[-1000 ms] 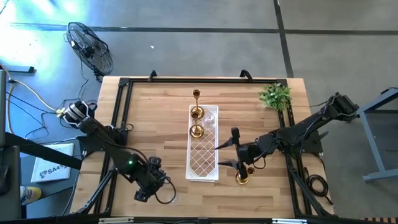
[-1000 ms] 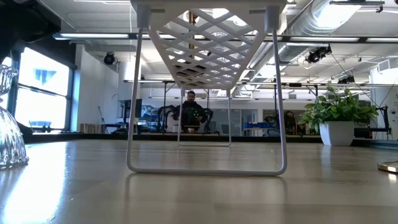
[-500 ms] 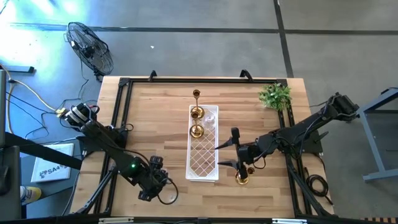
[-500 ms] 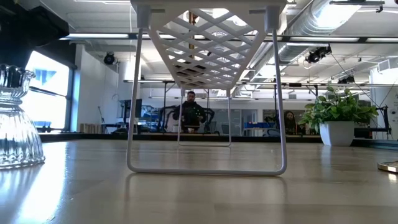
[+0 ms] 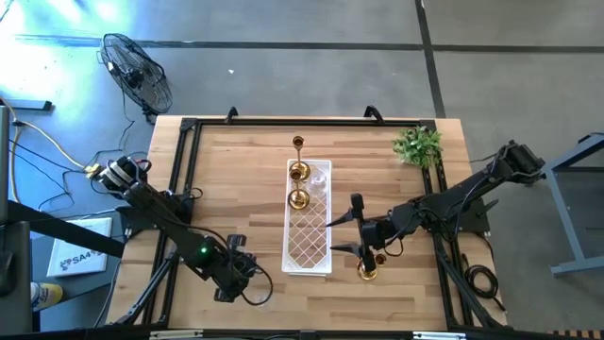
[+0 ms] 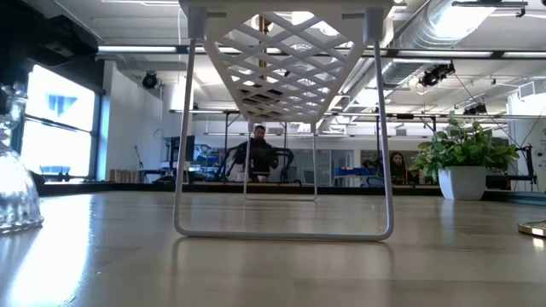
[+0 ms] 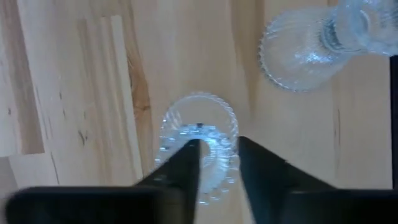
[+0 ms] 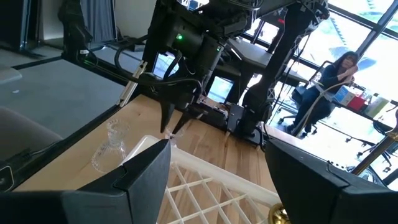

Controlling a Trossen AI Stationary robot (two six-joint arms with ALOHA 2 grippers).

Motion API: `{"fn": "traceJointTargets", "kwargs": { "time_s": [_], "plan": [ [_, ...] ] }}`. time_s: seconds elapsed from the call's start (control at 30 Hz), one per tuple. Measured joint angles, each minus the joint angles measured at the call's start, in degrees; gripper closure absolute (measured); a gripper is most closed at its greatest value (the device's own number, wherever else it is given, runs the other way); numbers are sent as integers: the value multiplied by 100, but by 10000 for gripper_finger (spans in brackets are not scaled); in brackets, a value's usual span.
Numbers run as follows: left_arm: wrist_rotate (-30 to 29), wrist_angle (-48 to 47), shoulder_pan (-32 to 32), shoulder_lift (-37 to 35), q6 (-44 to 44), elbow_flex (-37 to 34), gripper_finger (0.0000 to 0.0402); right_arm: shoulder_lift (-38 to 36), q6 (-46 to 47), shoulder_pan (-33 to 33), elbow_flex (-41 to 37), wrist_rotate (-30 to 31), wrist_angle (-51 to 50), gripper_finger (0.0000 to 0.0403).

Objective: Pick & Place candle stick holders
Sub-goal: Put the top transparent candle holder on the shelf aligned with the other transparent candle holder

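Observation:
Near the table's front left, my left gripper [image 5: 236, 269] points down, shut on a clear glass candle stick holder [image 7: 199, 127]. A second glass holder [image 7: 311, 43] stands on the wood just beside it. My right gripper [image 5: 345, 227] hangs open at the right side of the white lattice tray [image 5: 309, 247], touching nothing. A brass holder [image 5: 366, 270] stands on the table by its near finger. Two brass holders [image 5: 298, 185] and a glass one [image 5: 321, 179] sit at the tray's far end. My left gripper pinches the glass holder's upper cup [image 7: 217, 146] between its two fingers [image 7: 186, 165], coming from above and pointing down. The holder is upright, with its ribbed round base [image 7: 180, 109] showing below the fingertips. Whether the base is still on the wood I cannot tell.
A small green plant [image 5: 418, 144] stands at the far right corner. Black frame rails [image 5: 179, 179] run along the table's edges. Bare wood lies between the left gripper and the tray. A fan [image 5: 137, 71] stands on the floor, and people sit in the room beyond [image 6: 260, 153].
My left gripper has moved a little and its fingers have shut around the glass holder. In the low view the glass holder at the left edge shifted sideways and back again. My right arm has kept still.

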Motion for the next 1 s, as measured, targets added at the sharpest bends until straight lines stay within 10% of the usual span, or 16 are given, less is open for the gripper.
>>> {"fn": "traceJointTargets", "kwargs": {
  "time_s": [0.1, 1.0],
  "plan": [
    [15, -32, -2, 0, 139, 1, 369, 0, 0, 0, 0, 0, 0, 146],
    [-1095, -1943, -315, 27, -1, 1426, 386, 0, 2, 4, 0, -129, 0, 146]
  ]
}}
